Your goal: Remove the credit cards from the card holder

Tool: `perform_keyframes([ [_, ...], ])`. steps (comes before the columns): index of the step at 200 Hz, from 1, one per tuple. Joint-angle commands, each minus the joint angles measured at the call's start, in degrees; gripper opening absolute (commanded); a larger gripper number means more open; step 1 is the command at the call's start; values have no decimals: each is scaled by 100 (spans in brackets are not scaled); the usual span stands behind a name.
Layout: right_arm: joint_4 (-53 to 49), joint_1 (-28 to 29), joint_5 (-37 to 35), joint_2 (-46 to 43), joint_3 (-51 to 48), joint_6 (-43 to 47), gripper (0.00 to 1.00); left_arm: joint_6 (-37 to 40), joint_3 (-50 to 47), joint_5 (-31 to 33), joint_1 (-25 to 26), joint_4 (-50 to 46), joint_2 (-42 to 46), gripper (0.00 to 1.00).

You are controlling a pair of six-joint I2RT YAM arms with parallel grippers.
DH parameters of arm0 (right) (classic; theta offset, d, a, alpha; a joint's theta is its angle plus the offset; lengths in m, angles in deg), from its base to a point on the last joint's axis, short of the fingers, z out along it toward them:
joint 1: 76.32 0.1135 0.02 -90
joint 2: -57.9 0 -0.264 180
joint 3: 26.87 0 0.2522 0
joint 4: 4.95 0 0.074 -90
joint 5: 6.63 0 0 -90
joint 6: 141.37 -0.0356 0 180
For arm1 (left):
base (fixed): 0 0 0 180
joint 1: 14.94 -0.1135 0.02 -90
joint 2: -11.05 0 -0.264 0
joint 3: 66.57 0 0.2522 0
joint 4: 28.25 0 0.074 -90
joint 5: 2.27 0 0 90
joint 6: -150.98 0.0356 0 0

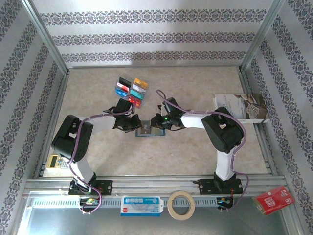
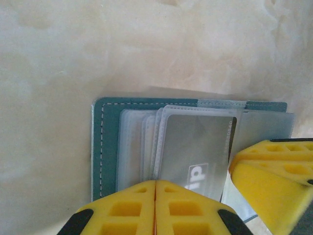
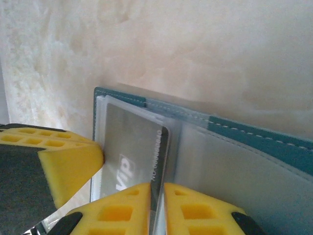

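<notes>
1 printed booklet (image 1: pixel 239 106), white and brown, is lying at the table's (image 1: pixel 205 156) right edge. 1 red packet (image 1: pixel 274 199) with white print is sitting at the front ledge's (image 1: pixel 58 218) right corner. 1 tape roll (image 1: pixel 181 205) is lying mid-ledge, just beside 1 white-and-blue box (image 1: pixel 141 205).

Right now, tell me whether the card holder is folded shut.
No, the card holder lies open, clear sleeves and a silver card showing.

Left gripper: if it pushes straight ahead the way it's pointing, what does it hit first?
Likely the silver-grey plastic card tucked in the open slate-blue card holder, directly beyond the shut left gripper. Its height above the card is unclear.
</notes>
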Motion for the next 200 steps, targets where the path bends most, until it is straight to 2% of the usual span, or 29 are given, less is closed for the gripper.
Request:
perform_keyframes([
  [1, 149, -23, 276, -64, 7, 169, 19, 144, -212, 568, 29, -607, -416, 9],
  [121, -339, -14, -199, 268, 137, -210, 20, 142, -201, 537, 28, -609, -425, 9],
  [200, 137, 3, 279, 371, 157, -462, 13, 140, -216, 491, 32, -573, -443, 11],
])
